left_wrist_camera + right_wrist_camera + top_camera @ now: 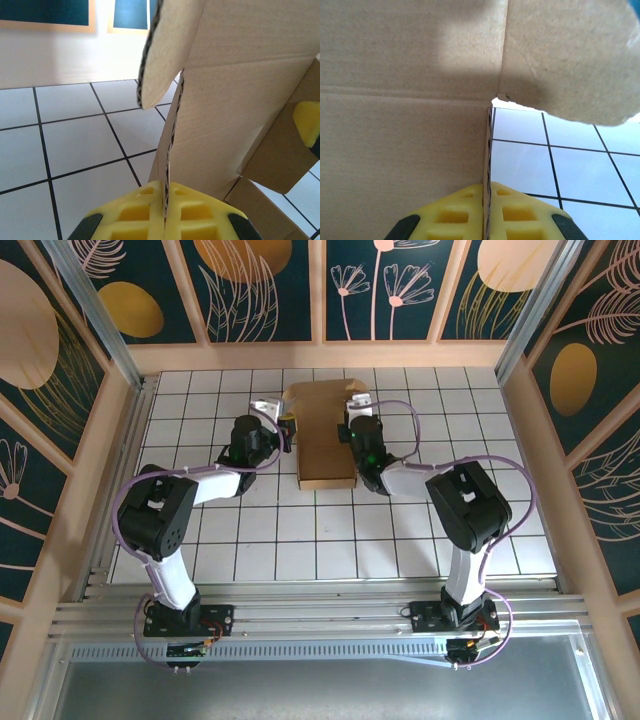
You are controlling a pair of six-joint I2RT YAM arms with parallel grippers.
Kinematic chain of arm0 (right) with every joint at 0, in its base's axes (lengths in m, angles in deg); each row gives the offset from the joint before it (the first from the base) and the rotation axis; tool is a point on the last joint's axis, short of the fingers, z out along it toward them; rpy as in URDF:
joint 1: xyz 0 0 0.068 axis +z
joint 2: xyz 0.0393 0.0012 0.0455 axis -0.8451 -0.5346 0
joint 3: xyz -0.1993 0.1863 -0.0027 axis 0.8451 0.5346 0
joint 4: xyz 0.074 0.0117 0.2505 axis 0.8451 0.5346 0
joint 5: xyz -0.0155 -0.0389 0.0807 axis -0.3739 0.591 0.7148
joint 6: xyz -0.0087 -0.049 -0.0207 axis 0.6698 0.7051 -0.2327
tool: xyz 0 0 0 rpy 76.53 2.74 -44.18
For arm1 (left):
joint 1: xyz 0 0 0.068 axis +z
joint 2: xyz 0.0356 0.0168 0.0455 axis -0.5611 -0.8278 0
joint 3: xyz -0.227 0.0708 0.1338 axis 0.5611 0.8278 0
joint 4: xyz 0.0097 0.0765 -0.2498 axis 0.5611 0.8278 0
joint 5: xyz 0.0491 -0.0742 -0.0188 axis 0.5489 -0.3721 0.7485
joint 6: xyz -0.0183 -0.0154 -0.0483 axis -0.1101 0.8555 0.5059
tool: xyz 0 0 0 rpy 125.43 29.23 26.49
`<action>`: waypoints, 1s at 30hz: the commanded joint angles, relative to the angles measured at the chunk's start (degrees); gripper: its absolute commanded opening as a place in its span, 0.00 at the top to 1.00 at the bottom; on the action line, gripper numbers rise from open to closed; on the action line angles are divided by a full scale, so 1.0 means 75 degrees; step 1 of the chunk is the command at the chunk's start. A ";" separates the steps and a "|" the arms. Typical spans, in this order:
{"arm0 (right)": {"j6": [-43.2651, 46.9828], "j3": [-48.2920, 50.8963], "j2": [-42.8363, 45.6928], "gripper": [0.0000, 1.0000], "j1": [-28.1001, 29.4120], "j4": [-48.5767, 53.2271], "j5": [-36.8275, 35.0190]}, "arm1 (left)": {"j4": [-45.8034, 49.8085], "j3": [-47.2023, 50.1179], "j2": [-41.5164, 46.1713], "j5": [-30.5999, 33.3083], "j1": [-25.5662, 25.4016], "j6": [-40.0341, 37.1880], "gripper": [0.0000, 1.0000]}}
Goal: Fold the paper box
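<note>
The paper box (325, 445) is a brown cardboard sheet lying on the white tiled table, its side flaps raised. My left gripper (287, 428) stands at its left side and my right gripper (349, 426) at its right side. Seen from the left wrist, the left gripper (165, 192) is shut on the thin edge of an upright flap of the paper box (225, 115); a yellow fingertip (307, 120) of the other gripper shows at the right. From the right wrist, the right gripper (487, 192) is shut on the edge of a raised wall of the paper box (400, 125).
The tiled table (400, 540) is fenced by a wooden rim and decorated panels (270, 280) at the back and sides. An aluminium rail (320, 615) carries both arm bases at the near edge. Open tiles lie in front of the box.
</note>
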 commanded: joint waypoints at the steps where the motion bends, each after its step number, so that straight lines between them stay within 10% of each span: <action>1: -0.0029 0.0529 0.0031 0.89 0.0391 0.0107 -0.0057 | -0.0269 0.0454 0.0145 -0.0678 -0.0278 0.0390 1.00; 30: -0.0195 0.2151 0.1256 0.80 0.0841 0.0513 -0.0083 | -0.0105 0.1205 0.0330 -0.0196 -0.1283 0.1440 1.00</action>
